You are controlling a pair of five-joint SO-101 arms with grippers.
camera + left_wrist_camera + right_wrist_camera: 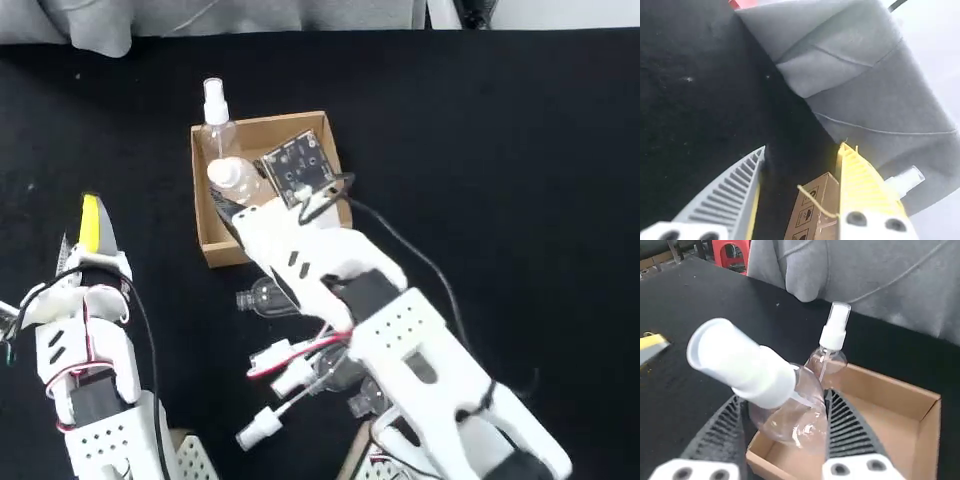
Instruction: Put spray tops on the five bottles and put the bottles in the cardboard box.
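Note:
My right gripper (785,407) is shut on a clear bottle (792,415) fitted with a white spray top (740,362), held tilted over the near-left part of the cardboard box (890,405). In the high view this bottle (235,180) hangs above the box (215,245). A second bottle with a spray top (215,112) stands upright in the box's far-left corner. A topless bottle (265,298) lies on the table in front of the box. Loose spray tops (280,358) lie nearer still. My left gripper (802,150) is open and holds nothing, off to the left of the box.
The table has a black cloth (500,150) over it. The right arm (400,340) stretches over the loose bottles and tops, hiding part of them. Another spray top (260,430) lies near the front edge. Grey fabric (860,75) lies beyond the table's far edge.

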